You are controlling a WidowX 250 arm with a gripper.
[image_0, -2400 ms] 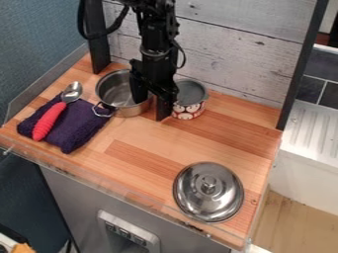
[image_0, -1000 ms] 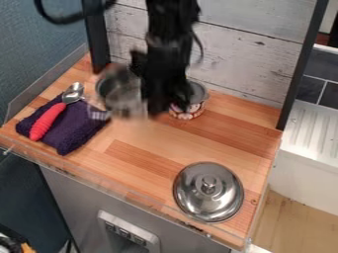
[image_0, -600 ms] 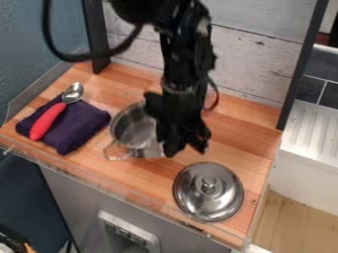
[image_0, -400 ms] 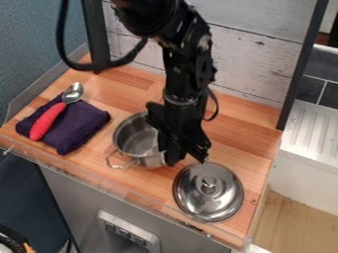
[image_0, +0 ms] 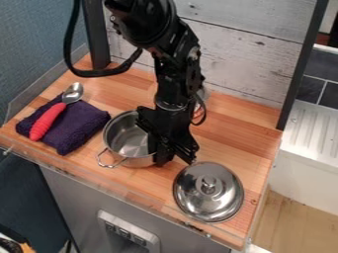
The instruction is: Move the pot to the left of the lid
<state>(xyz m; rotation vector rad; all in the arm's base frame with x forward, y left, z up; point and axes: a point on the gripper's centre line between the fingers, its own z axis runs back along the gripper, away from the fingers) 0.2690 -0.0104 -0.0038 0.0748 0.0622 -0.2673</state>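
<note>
The black gripper (image_0: 174, 156) hangs over the middle of the counter, at the right side of the silver pot (image_0: 125, 139), and is shut on the pot there. The pot is upright and open-topped, with a wire handle at its lower left; its right side is hidden behind the gripper. To the lower right lies the round silver lid (image_0: 208, 191), knob up. The pot is up and left of the lid, with a small gap between them.
A folded purple cloth (image_0: 76, 128) with a red-handled spoon (image_0: 47, 121) on it lies left of the pot. A can (image_0: 202, 93), mostly hidden by the arm, stands near the back wall. A clear rail runs along the counter's front edge.
The pot and gripper have come together from the back of the counter toward the front and right, then shifted slightly left. The lid stayed put; the cloth and spoon moved barely.
</note>
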